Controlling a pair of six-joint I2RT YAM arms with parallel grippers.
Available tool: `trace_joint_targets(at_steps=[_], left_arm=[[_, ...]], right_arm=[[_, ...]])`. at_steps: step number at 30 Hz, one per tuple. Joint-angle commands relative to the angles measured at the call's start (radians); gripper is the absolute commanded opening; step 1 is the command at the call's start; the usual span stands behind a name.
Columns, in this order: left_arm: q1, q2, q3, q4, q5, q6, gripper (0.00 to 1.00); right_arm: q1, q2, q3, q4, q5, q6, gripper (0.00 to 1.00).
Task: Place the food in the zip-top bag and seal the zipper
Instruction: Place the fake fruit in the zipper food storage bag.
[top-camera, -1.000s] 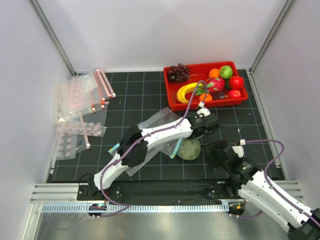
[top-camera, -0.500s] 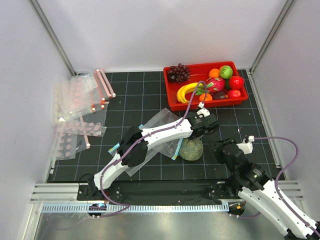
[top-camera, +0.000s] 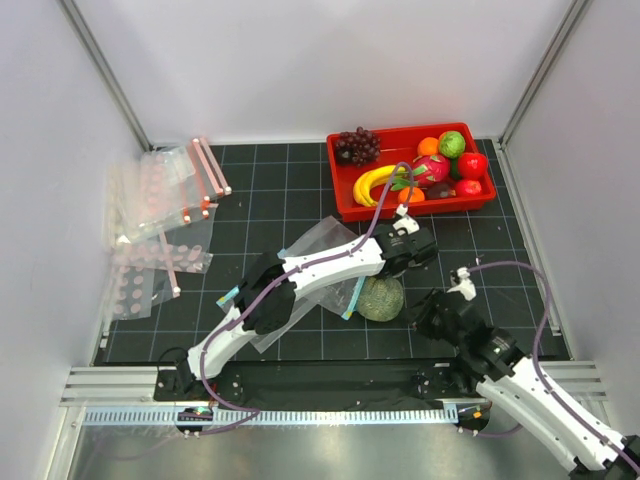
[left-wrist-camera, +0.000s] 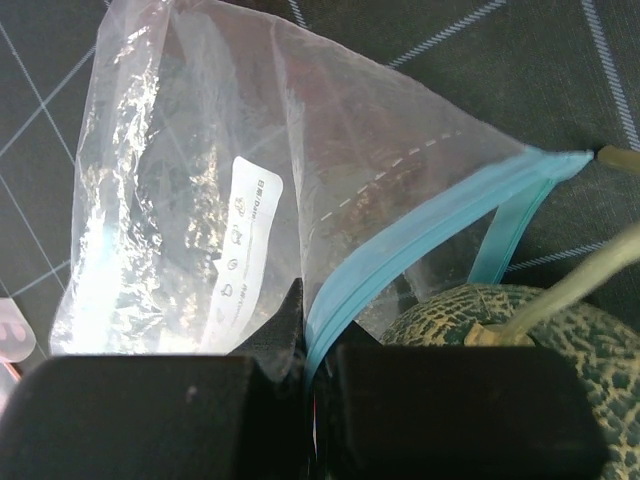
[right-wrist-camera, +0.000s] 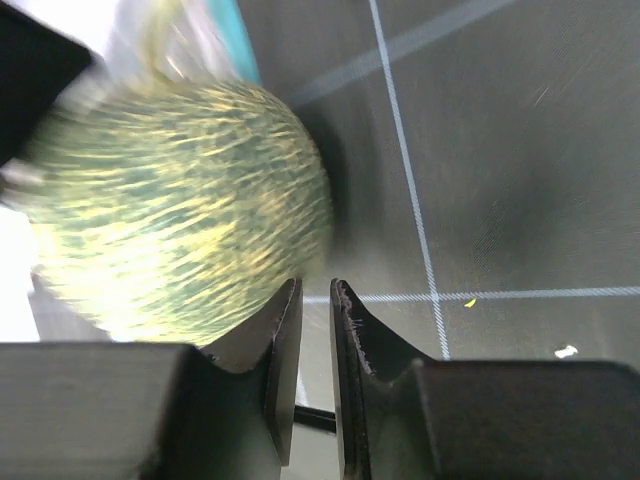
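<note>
Melon (top-camera: 381, 299) on worktop (top-camera: 260, 180) at bag (left-wrist-camera: 200, 200) mouth, just below my left claw (left-wrist-camera: 318, 335), not yet inside. Left claw clamped on zipper (left-wrist-camera: 420, 240) lip, holding mouth up. Right claw (right-wrist-camera: 315, 300) backed off, now returned: fingers nearly together, empty, melon just to their left. I read this as nudge, not grasp. Banana (top-camera: 370, 183) and red fruit (top-camera: 472, 165) well beyond both claws, in tray (top-camera: 340, 205). Left arm crowds entry.

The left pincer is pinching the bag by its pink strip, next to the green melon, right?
No: the strip is teal-blue, not pink, as the left wrist view shows. The left pincer does pinch the bag by it, next to the green melon.
</note>
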Motion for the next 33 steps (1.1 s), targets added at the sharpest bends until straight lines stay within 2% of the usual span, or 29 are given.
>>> trace_joint_targets(at_steps=[1, 3, 9, 15, 18, 25, 33], left_arm=[[-0.005, -0.037, 0.000, 0.010, 0.000, -0.011, 0.00], [-0.005, -0.033, -0.002, 0.010, 0.001, -0.010, 0.00], [-0.005, -0.030, -0.003, 0.010, 0.008, -0.008, 0.00], [-0.012, -0.041, -0.005, -0.006, -0.003, -0.018, 0.01], [-0.023, -0.053, -0.002, -0.010, -0.014, -0.021, 0.01], [-0.034, -0.061, -0.017, -0.023, -0.022, -0.025, 0.01], [-0.049, -0.086, -0.046, -0.015, -0.046, -0.004, 0.15]], right_arm=[[0.011, 0.061, -0.081, 0.206, -0.198, -0.034, 0.24], [0.018, 0.083, -0.115, 0.283, -0.234, -0.028, 0.24], [0.037, 0.084, -0.123, 0.374, -0.248, -0.031, 0.25], [0.047, 0.098, -0.075, 0.383, -0.196, -0.073, 0.29], [0.047, 0.155, -0.046, 0.395, -0.144, -0.103, 0.30], [0.049, 0.287, -0.058, 0.535, -0.153, -0.123, 0.31], [0.047, 0.278, -0.075, 0.570, -0.146, -0.123, 0.32]])
